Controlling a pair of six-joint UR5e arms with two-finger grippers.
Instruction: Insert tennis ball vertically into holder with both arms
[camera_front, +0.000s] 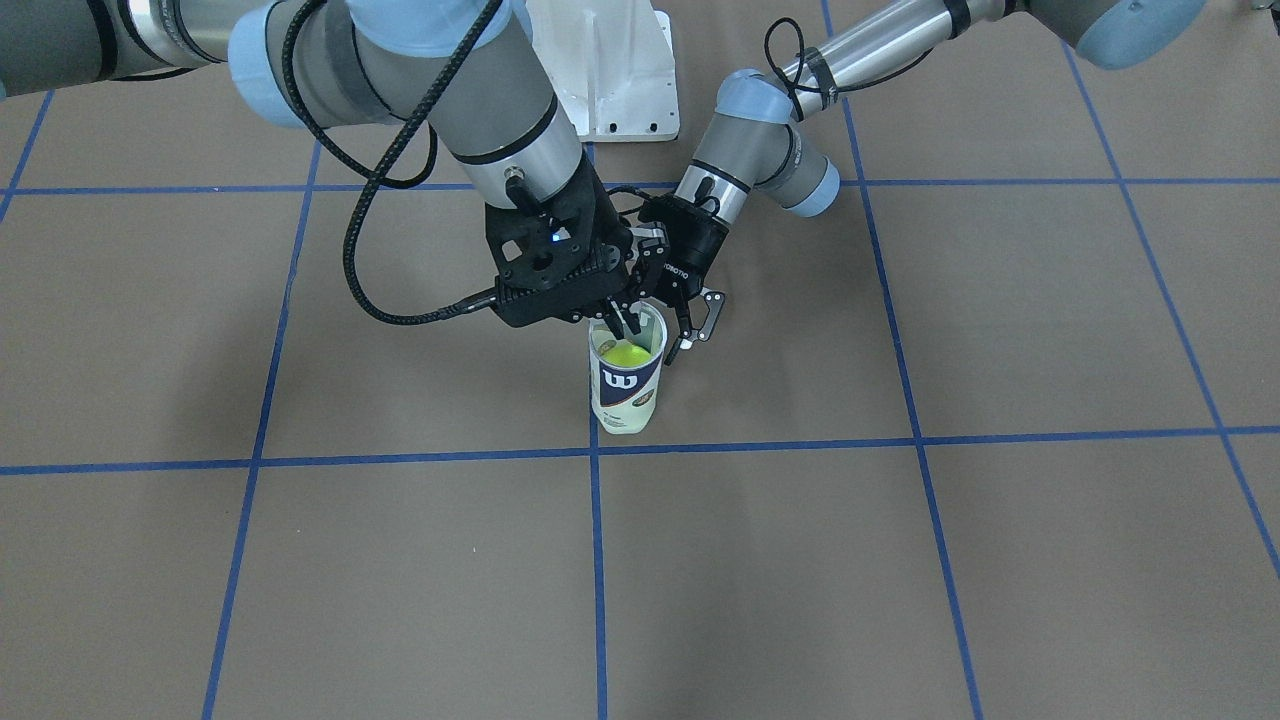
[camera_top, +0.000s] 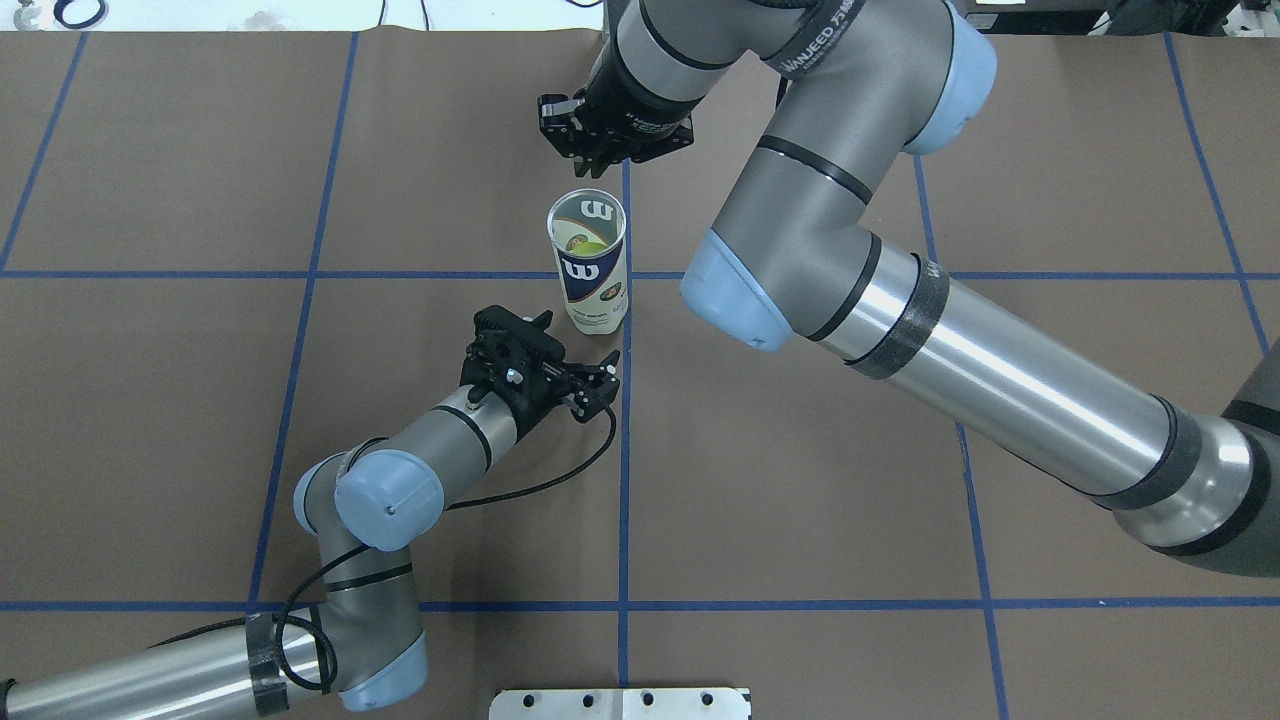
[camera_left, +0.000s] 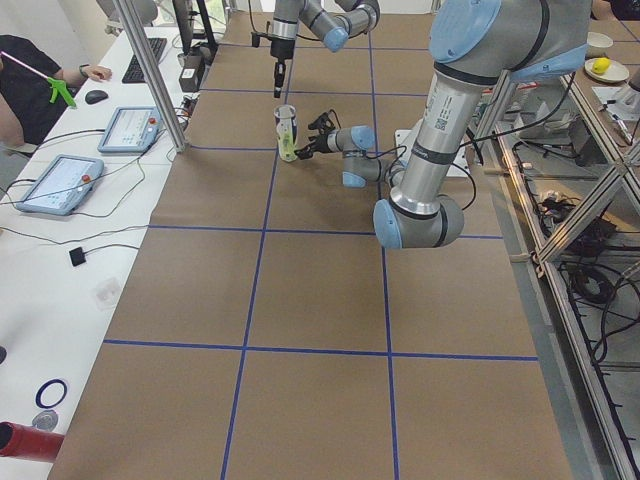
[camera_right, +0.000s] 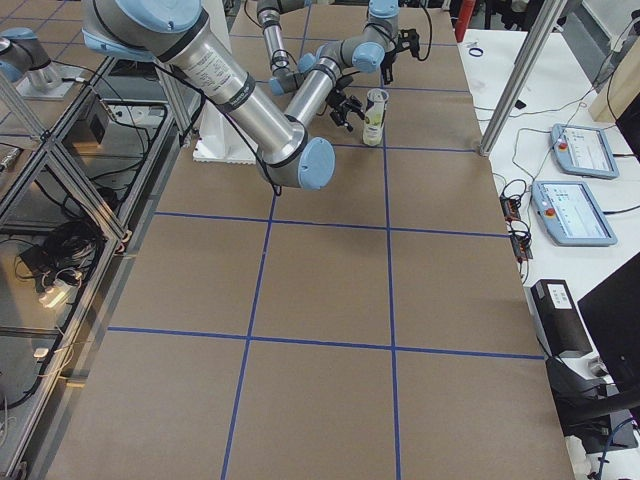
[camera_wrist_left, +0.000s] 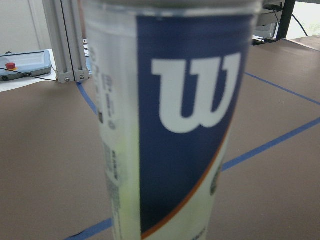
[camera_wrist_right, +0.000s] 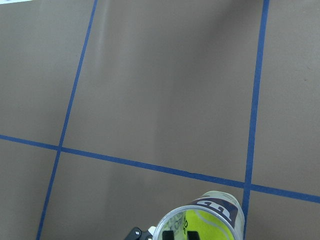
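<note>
"Tennis ball, where is it?"
"Down inside the holder, which stands upright on the desk at mid-frame in the front-facing view."
"And the claws?"
"Right claw hangs at the holder's mouth, fingers seemingly a little apart and pinching nothing, though the view is cramped. Left claw is spread, just beside the wall, apparently not touching."
"How would the holder handle?"
"Light, thin, slick plastic, tall and tippy, I judge. Take it around the labelled middle, gently. Squeeze hard and it may buckle."
</note>
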